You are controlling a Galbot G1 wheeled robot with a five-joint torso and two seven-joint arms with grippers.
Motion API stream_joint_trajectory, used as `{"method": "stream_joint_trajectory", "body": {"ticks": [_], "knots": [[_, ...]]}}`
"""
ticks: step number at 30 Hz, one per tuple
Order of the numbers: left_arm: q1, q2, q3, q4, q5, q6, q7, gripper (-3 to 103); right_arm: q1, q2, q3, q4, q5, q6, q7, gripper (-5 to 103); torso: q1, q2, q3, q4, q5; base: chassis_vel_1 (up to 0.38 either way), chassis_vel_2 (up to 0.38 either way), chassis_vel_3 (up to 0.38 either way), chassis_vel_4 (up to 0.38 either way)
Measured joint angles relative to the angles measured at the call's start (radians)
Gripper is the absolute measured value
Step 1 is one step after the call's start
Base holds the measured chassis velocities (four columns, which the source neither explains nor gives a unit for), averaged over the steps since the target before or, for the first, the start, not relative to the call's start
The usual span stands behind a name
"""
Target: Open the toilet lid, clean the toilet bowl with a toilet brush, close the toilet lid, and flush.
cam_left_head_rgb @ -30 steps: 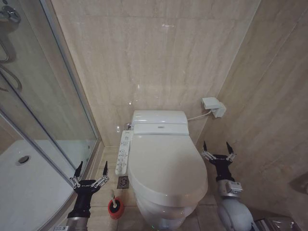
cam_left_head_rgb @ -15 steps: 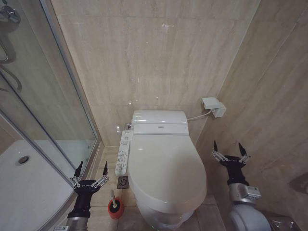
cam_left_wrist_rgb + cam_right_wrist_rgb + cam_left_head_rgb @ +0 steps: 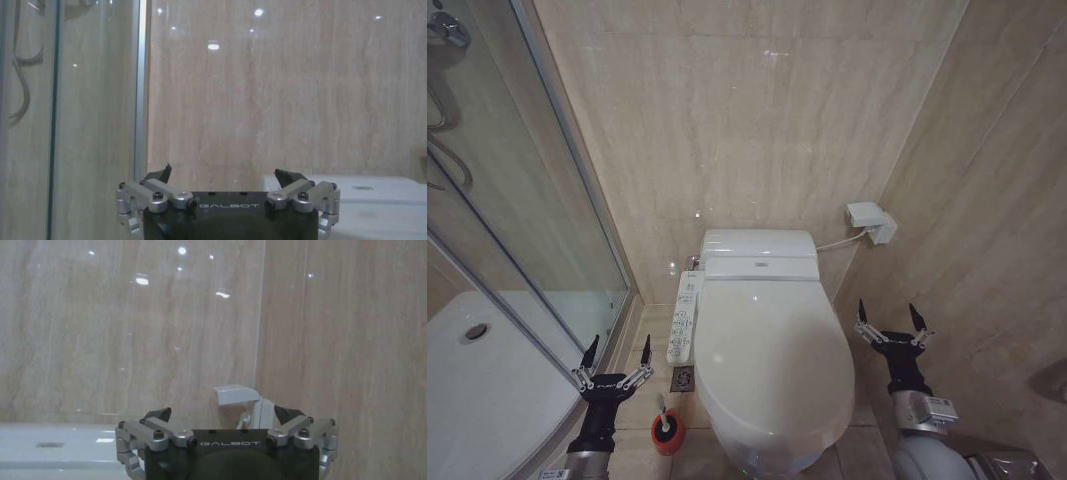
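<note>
Glass shower panels (image 3: pixel 517 230) fill the robot's left side of the room, with a white shower floor (image 3: pixel 487 390) behind them. Just in front of the glass, low down, the left gripper (image 3: pixel 615 358) hangs above the tiled floor with its two fingers spread wide and nothing between them; in its wrist view the same gripper (image 3: pixel 227 181) faces the beige wall, with the shower glass on one side and the white toilet on the other. Close beside it, on the floor by the foot of the toilet, the toilet brush (image 3: pixel 665 420) stands upright in its round red cup, its thin white handle pointing up. A long white button panel (image 3: pixel 684 317) runs along the toilet's near side. The toilet lid (image 3: pixel 772 350) lies flat and shut over the toilet bowl (image 3: pixel 762 455), whose inside is hidden. Further right, the right gripper (image 3: pixel 894 324) stands between the toilet and the side wall, near the lid's edge but apart from it, fingers wide and empty. From its wrist the right gripper (image 3: pixel 227 421) points at a small white wall box (image 3: pixel 235 394) in the corner.
</note>
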State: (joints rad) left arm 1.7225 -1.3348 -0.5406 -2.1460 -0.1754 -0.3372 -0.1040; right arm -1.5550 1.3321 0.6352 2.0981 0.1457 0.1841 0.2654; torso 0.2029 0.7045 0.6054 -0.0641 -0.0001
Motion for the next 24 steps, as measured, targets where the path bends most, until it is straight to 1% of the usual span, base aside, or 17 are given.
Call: {"method": "stream_joint_trajectory", "body": {"ticks": [24], "knots": [[0.000, 0.000, 0.000, 0.000, 0.000, 0.000, 0.000, 100, 0.001, 0.000, -0.001, 0.001, 0.002, -0.002, 0.007, 100, 0.000, 0.000, 0.000, 0.0000, 0.0000, 0.000, 0.000, 0.000, 0.000]]}}
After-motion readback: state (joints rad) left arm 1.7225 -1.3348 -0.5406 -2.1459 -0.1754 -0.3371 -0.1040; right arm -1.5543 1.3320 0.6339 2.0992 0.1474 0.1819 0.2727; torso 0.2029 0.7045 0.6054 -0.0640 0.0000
